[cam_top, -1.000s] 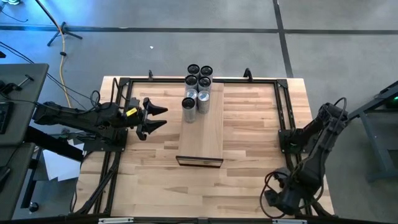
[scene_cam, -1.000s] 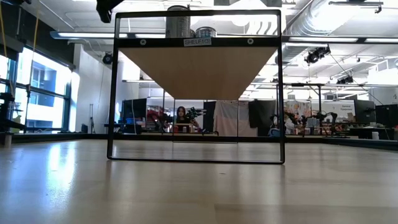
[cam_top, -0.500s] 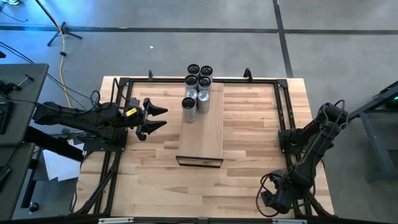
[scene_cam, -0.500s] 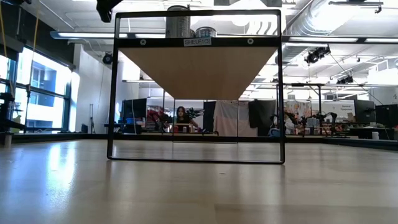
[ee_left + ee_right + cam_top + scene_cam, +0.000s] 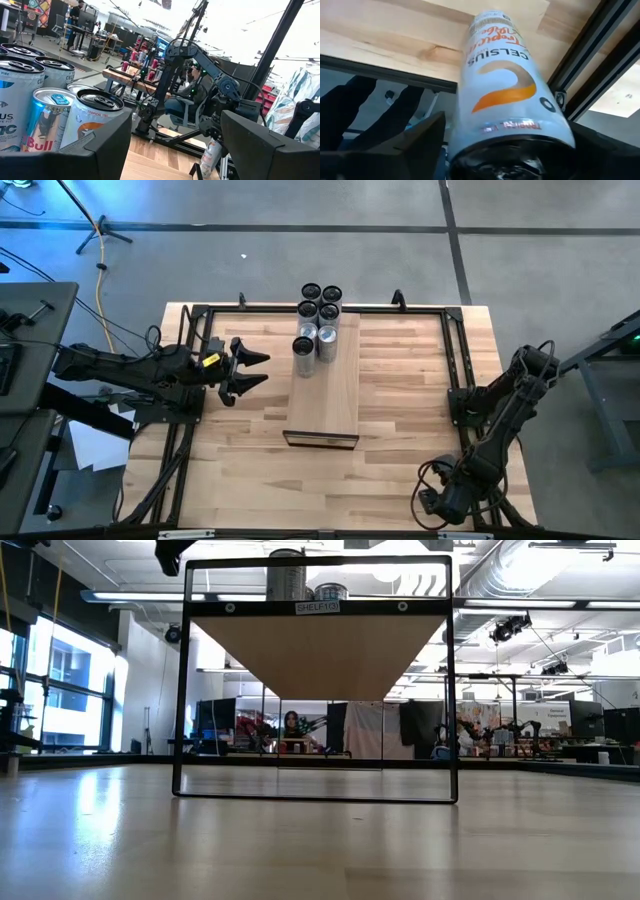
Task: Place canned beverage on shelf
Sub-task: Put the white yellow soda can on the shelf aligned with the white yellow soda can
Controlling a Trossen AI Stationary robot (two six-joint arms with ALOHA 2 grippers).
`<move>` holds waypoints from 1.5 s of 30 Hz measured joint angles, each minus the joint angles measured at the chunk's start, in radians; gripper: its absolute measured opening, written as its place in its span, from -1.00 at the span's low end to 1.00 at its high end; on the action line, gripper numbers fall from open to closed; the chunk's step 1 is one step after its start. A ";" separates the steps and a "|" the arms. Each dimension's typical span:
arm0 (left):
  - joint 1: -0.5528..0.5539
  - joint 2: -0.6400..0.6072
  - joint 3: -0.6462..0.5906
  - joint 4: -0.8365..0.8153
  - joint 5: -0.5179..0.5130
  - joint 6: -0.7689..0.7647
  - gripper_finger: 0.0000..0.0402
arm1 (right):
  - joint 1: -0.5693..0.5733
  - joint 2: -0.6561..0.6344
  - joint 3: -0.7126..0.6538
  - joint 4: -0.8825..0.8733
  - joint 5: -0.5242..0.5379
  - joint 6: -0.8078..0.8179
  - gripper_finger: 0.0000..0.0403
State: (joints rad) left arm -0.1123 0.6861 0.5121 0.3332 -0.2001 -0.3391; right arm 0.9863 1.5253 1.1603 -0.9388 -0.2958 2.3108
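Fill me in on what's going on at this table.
The right gripper, low at the table's near right corner, has its fingers around a white Celsius can. Several cans are grouped at the shelf's far end. The left gripper hovers open beside that shelf, holding nothing.

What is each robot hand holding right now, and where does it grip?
The right gripper has a Celsius can between its fingers, around its body; a firm clamp cannot be told. The left gripper holds nothing.
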 joint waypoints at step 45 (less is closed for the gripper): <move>0.000 0.000 -0.001 0.101 -0.001 0.011 0.38 | -0.512 -0.138 0.477 -0.035 0.841 -1.680 0.18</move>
State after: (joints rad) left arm -0.1120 0.6861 0.5114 0.4346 -0.2007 -0.3280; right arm 0.4739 1.3875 1.6371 -0.9735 0.5454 0.6312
